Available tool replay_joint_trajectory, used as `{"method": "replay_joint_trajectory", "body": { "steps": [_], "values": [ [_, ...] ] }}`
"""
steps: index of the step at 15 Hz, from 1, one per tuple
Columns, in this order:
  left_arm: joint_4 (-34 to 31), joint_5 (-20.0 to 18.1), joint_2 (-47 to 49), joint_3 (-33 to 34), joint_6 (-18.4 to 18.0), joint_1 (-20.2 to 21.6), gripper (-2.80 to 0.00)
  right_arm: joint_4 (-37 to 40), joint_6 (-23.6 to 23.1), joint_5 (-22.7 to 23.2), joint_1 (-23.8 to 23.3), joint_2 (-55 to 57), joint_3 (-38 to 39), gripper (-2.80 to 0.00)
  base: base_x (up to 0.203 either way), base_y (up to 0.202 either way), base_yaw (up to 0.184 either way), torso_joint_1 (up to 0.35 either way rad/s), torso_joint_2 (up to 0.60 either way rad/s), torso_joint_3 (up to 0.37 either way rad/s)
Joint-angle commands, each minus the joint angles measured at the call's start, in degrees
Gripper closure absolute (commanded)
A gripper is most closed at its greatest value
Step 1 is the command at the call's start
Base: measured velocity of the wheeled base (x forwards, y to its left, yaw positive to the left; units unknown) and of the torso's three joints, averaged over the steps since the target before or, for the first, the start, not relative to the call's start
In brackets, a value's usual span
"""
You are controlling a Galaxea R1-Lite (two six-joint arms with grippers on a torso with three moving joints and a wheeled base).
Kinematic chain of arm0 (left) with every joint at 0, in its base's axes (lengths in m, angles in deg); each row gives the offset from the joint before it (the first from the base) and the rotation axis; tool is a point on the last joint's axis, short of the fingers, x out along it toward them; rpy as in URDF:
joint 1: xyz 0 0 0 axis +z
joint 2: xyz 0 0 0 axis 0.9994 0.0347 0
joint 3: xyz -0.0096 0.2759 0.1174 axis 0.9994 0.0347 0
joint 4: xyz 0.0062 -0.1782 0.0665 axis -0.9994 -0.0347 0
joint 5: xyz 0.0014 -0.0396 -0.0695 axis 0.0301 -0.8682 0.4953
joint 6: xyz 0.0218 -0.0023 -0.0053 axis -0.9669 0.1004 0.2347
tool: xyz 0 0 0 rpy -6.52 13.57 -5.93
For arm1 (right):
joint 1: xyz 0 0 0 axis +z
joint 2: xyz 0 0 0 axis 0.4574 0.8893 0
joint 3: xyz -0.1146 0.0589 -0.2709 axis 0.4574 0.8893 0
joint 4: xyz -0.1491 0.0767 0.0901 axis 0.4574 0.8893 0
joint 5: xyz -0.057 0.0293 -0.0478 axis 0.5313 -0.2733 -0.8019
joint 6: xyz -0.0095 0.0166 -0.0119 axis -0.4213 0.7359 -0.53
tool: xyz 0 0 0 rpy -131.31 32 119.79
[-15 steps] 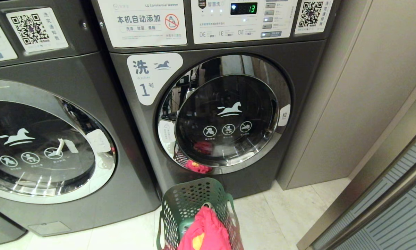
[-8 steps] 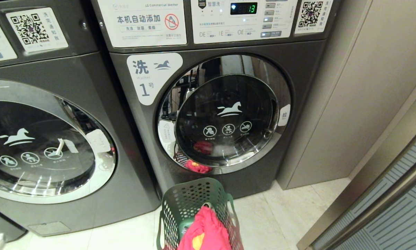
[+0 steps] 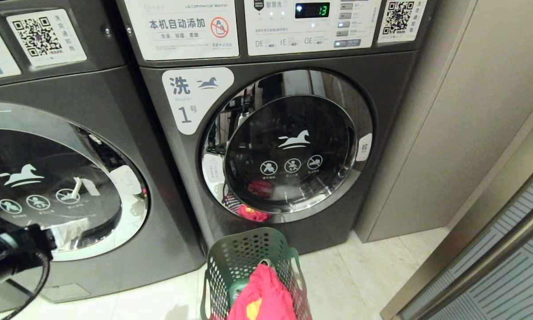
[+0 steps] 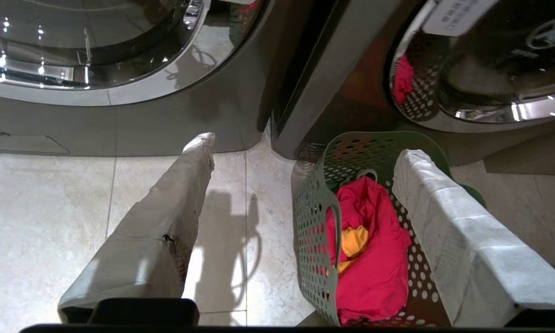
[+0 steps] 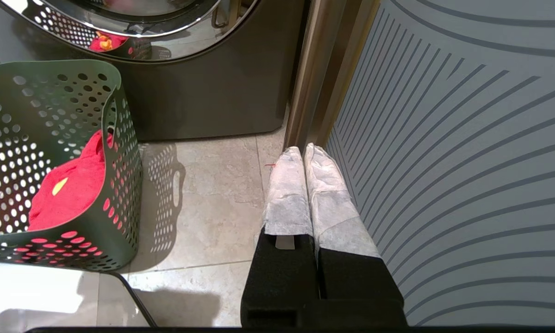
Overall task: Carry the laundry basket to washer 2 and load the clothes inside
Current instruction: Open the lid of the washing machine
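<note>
The laundry basket (image 3: 248, 258), dark green with round holes, stands on the floor in front of the grey washer labelled 1 (image 3: 190, 102), whose door is closed. The clothes (image 3: 262, 293) lie in it, pink-red with a yellow piece (image 4: 356, 240). My left gripper (image 4: 305, 148) hangs open in front of the left washer, left of the basket (image 4: 314, 222), holding nothing. My right gripper (image 5: 303, 150) is shut and empty, low beside the striped panel, right of the basket (image 5: 50, 92). The grey washer on the left (image 3: 62, 178) shows no numeral; I cannot tell if it is washer 2.
A beige cabinet wall (image 3: 470, 111) stands right of washer 1. A striped panel with a metal bar (image 3: 506, 266) closes off the lower right. Pale floor tiles (image 3: 364, 275) lie around the basket. My left arm (image 3: 8, 258) shows at the lower left.
My left arm has come up into the head view at the lower left, in front of the left washer's door. The basket and clothes have not moved.
</note>
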Motion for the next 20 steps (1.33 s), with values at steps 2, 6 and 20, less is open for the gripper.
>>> {"method": "replay_joint_trajectory", "body": {
  "steps": [2,6,20],
  "values": [
    [3.85,-3.18,14.43,-1.97,0.2,8.07,-2.8,0.05,-0.07,0.03,0.01,0.0,0.0,0.0,0.0,0.0,0.0,0.0,0.0,0.0],
    [8.28,-6.51,25.28,-4.04,-4.22,14.54,-2.8,0.05,-0.07,0.03,0.01,0.0,0.0,0.0,0.0,0.0,0.0,0.0,0.0,0.0],
    [24.09,-51.08,46.11,-13.83,-34.22,25.82,-2.8,0.05,-0.07,0.03,0.01,0.0,0.0,0.0,0.0,0.0,0.0,0.0,0.0,0.0]
  ]
}}
